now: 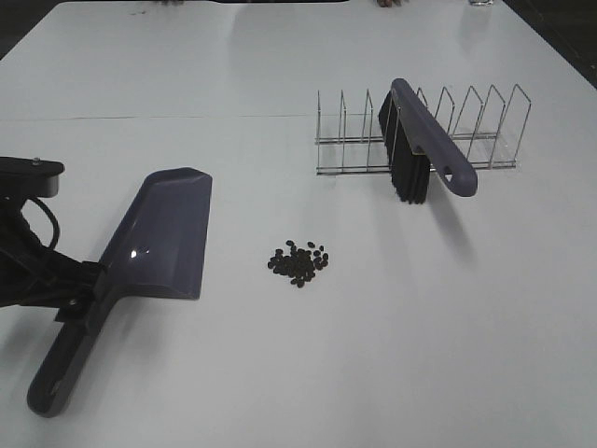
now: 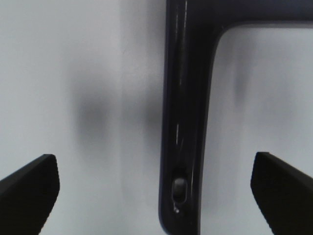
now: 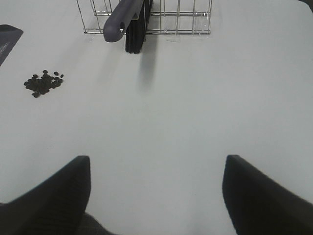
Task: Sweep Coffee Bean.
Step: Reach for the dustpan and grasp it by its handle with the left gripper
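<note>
The coffee beans (image 1: 298, 263) lie in a small dark pile on the white table (image 1: 373, 373); they also show in the right wrist view (image 3: 43, 83). A purple dustpan (image 1: 159, 238) lies flat to their left, handle (image 1: 56, 373) pointing to the front left. My left gripper (image 1: 79, 285) is open over that handle; in the left wrist view the handle (image 2: 183, 122) runs between the wide-apart fingers (image 2: 29, 191) without touching them. A purple brush (image 1: 424, 140) with black bristles stands in a wire rack (image 1: 485, 131). My right gripper (image 3: 156, 196) is open and empty, well short of the brush (image 3: 128, 22).
The wire rack (image 3: 195, 19) stands at the back right of the table. A corner of the dustpan (image 3: 7, 41) shows in the right wrist view. The right arm does not show in the exterior high view.
</note>
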You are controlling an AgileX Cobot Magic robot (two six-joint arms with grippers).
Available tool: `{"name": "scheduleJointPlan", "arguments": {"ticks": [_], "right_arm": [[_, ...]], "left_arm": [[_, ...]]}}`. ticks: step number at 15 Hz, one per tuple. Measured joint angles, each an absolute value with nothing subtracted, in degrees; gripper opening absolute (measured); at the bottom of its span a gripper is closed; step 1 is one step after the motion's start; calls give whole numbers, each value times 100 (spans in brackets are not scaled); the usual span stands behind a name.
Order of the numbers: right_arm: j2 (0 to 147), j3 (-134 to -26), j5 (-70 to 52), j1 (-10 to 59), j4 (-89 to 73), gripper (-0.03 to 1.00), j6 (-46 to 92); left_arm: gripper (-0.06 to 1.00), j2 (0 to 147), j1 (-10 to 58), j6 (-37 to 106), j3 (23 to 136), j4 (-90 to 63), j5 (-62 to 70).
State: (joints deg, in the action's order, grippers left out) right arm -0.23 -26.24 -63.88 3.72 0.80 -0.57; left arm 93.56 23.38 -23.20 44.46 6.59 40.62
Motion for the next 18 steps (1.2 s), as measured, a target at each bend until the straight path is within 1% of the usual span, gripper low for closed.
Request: {"name": "scheduleJointPlan", "arguments": {"ticks": [3,6,12,15,16,18], "right_arm": [[-23,-2624,-6388,372,80,67,-57],[-23,-2624,-6388,372,80,67,-57],[-23,-2624,-6388,372,80,67,-57],[-23,-2624,-6388,372,80,67,-57],[-23,-2624,-6388,372,80,67,-57],[-23,-2624,-6388,372,80,67,-57]], "left_arm": [[99,9843,2338,-2636,4561,779,3701],[99,9964,2309,-2636,4813,814,3507],[99,10611,2269,-2424,5180,854,3541],[93,10892,2269,-2200,5414,848,3592],[87,11064,2269,-2103,5483,819,3650],[83,11150,2269,-2063,5535,773,3661]]}}
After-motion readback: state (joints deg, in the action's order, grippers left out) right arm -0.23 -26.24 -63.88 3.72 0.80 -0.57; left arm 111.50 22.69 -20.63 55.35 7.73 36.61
